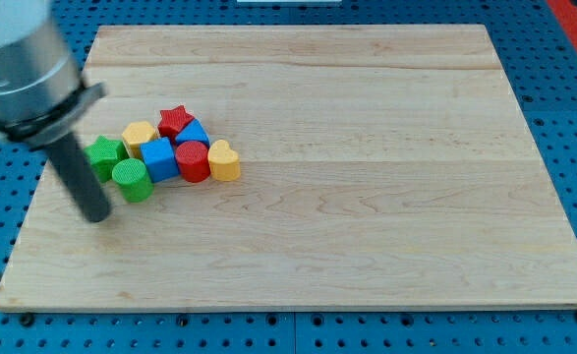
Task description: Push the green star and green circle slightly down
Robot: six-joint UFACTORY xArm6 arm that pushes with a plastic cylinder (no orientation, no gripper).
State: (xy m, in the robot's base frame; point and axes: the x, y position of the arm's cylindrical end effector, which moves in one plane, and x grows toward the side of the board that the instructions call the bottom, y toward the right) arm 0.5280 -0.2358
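The green star (104, 153) and the green circle (131, 180) sit at the left end of a tight cluster of blocks on the wooden board (367, 197). The circle is just below and right of the star, touching it. My tip (96, 216) rests on the board below the star and left of the circle, a small gap away from the circle. The rod partly hides the star's left edge.
The cluster also holds a yellow block (139, 135), a red star (176, 121), a blue block (193, 133), a blue cube (158, 158), a red cylinder (192, 161) and a yellow heart (224, 160). The board's left edge (42, 187) is close to my tip.
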